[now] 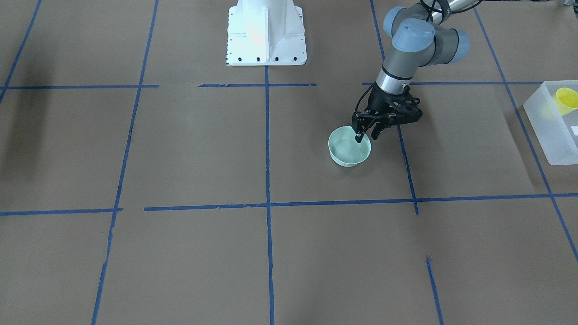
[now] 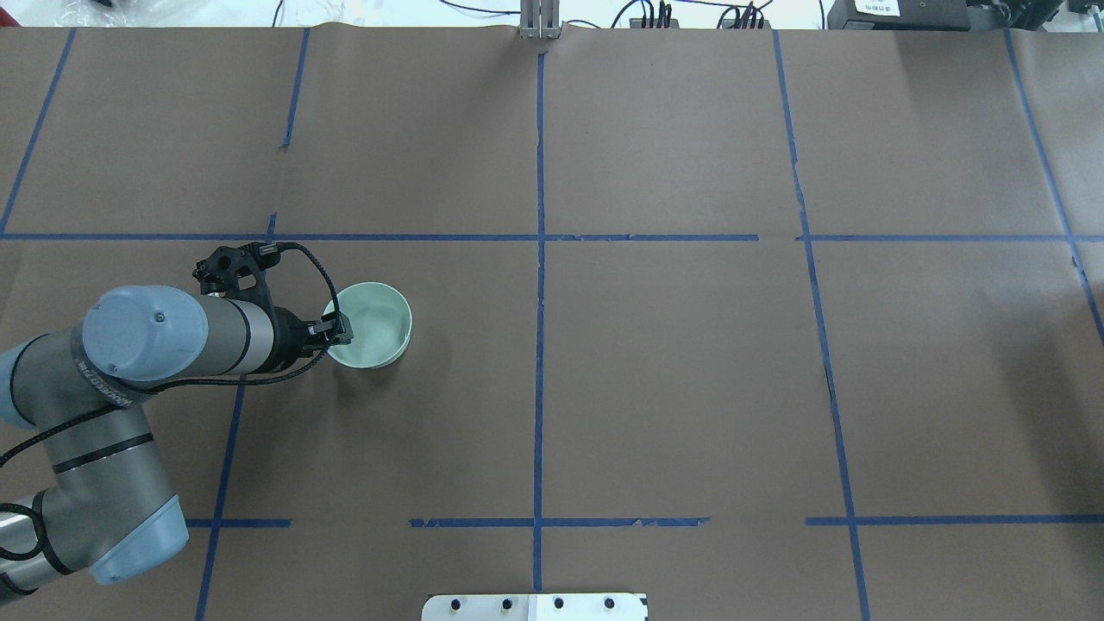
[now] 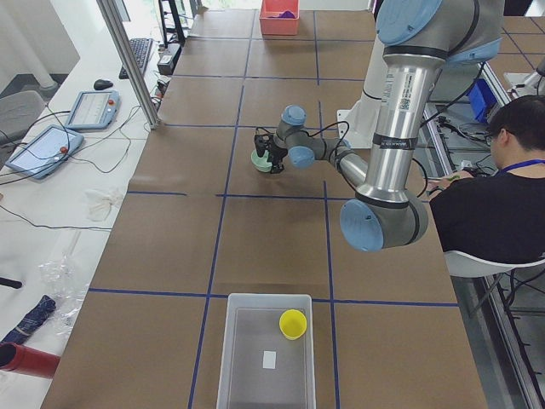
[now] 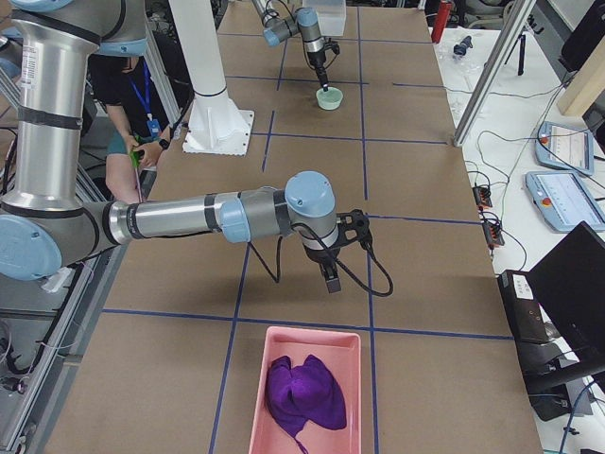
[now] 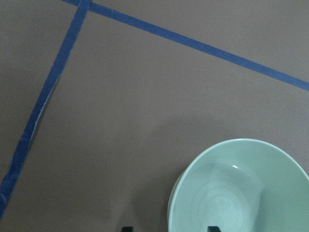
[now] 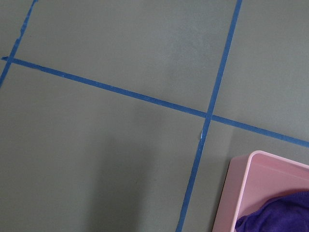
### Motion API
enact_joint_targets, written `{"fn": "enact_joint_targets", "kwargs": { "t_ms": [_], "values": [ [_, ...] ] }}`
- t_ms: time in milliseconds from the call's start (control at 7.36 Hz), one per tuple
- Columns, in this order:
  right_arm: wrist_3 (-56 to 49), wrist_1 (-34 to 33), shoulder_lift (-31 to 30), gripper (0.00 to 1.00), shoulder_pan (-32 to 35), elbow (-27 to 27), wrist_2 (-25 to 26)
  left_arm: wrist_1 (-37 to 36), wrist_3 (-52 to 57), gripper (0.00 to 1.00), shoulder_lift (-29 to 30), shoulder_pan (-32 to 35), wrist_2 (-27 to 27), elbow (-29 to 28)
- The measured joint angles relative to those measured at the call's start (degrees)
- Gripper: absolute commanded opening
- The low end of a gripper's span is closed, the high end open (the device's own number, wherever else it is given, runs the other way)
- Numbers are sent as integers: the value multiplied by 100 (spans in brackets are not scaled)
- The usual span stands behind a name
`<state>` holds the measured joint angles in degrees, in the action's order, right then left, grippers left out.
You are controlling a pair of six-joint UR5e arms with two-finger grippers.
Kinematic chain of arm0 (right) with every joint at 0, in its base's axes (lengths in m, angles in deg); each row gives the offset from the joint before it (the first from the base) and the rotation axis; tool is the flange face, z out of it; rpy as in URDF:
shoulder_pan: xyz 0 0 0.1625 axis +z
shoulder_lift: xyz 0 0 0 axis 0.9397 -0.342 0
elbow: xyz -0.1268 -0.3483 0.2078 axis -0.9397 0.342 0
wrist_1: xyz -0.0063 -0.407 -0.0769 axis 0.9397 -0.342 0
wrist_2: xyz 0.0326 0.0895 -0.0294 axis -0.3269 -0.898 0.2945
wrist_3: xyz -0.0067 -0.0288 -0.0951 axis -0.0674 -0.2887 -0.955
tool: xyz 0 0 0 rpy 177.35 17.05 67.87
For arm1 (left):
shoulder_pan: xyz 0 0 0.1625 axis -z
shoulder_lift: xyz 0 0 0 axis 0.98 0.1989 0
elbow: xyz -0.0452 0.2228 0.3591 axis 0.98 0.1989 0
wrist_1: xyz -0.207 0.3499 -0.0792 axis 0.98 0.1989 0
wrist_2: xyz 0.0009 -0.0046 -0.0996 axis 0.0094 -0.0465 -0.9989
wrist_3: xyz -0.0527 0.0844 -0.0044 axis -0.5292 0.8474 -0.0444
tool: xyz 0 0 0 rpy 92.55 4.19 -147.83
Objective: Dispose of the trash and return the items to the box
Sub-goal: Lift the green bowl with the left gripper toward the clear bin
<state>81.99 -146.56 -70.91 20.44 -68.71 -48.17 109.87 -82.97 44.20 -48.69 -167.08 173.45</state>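
Observation:
The mint-green bowl (image 1: 347,151) stands upright on the brown table, also in the overhead view (image 2: 379,332) and the left wrist view (image 5: 241,188). My left gripper (image 1: 366,134) is open with its jaws straddling the bowl's near rim, one finger inside and one outside. The yellow cup (image 1: 566,100) lies in the translucent box (image 1: 548,135) at the table's end on my left, also in the exterior left view (image 3: 293,324). My right gripper (image 4: 331,282) hangs above bare table; I cannot tell whether it is open or shut.
A pink tray (image 4: 284,364) with a purple cloth (image 4: 304,392) sits at the table's end on my right, near the right gripper. The white robot base (image 1: 266,36) stands at mid table edge. An operator (image 3: 502,187) sits beside the table.

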Motion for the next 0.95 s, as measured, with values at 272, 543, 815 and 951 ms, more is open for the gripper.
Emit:
{"fn": "enact_joint_targets", "kwargs": {
  "t_ms": [272, 543, 815, 951],
  "values": [
    [0, 0, 0, 100, 0, 3, 5, -9, 36, 0, 17, 7, -12, 42],
    [-1, 0, 0, 100, 0, 4, 9, -346, 813, 0, -42, 201, -136, 517],
    [-5, 0, 1, 100, 0, 4, 3, -1241, 2157, 0, -71, 1032, -828, 1311],
    [-12, 0, 5, 100, -3, 4, 1, -1647, 2934, 0, -90, 1623, -1301, 1646]
  ]
}}
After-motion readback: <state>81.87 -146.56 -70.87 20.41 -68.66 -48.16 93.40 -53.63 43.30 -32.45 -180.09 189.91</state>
